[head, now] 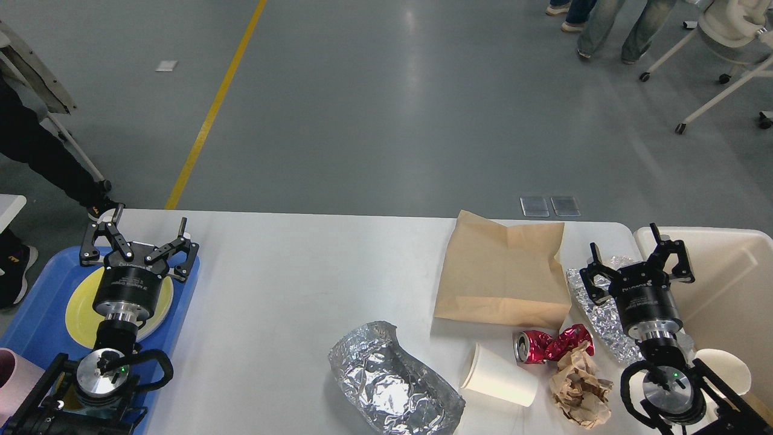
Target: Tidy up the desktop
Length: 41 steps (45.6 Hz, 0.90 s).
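The white desktop [290, 290] fills the lower half of the head view. On it lie a flat brown paper bag [501, 275], a crumpled foil tray [389, 380], a tipped white paper cup [498, 376], a crushed red can [551, 344], a wad of brown paper [578, 386] and a foil sheet [595, 308]. My left gripper [150, 225] stands open and empty above the yellow plate [81, 305]. Over the foil sheet at the right edge, my right gripper [623, 243] is open and empty too.
A blue tray [36, 314] at the left holds the yellow plate and a pink cup [13, 377]. A cream bin [724, 284] stands off the table's right end, with a white lid [728, 368] in it. People's legs and a wheeled chair [724, 48] are on the floor beyond.
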Each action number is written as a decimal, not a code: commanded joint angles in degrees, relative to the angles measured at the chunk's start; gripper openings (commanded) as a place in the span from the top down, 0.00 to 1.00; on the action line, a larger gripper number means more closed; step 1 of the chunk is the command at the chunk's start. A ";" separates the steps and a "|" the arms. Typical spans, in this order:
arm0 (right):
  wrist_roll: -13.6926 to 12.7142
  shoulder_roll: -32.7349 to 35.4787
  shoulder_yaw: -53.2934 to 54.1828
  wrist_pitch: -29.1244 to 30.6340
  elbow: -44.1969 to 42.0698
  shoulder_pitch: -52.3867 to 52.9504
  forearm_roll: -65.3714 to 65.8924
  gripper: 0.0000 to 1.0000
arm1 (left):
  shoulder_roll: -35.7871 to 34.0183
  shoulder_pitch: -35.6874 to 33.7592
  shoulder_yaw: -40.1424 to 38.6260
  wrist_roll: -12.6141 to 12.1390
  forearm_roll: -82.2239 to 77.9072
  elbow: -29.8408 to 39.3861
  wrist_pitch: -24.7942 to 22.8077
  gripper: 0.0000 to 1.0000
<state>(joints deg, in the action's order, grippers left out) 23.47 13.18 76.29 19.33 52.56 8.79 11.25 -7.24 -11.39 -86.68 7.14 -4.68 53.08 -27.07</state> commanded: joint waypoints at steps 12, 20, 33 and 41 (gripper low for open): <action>0.00 0.00 0.00 0.00 0.00 0.00 0.00 0.00 | -0.50 -0.12 2.12 0.25 0.82 -5.27 -8.35 0.03; 0.00 0.00 0.00 0.00 -0.09 0.00 0.00 0.00 | -0.50 -1.79 2.30 0.25 0.90 -7.37 -8.26 0.03; 0.00 0.00 0.00 0.00 0.00 0.00 0.00 0.00 | -0.41 -2.23 2.30 0.34 0.81 -8.08 -8.44 0.03; 0.00 0.00 0.00 0.00 0.00 0.00 0.00 0.00 | -0.50 -2.23 2.48 0.16 0.90 -8.17 -8.79 0.03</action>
<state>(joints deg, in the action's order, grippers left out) 23.43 13.18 76.29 19.33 52.52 8.79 11.25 -7.65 -13.62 -84.38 7.47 -3.86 44.94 -35.63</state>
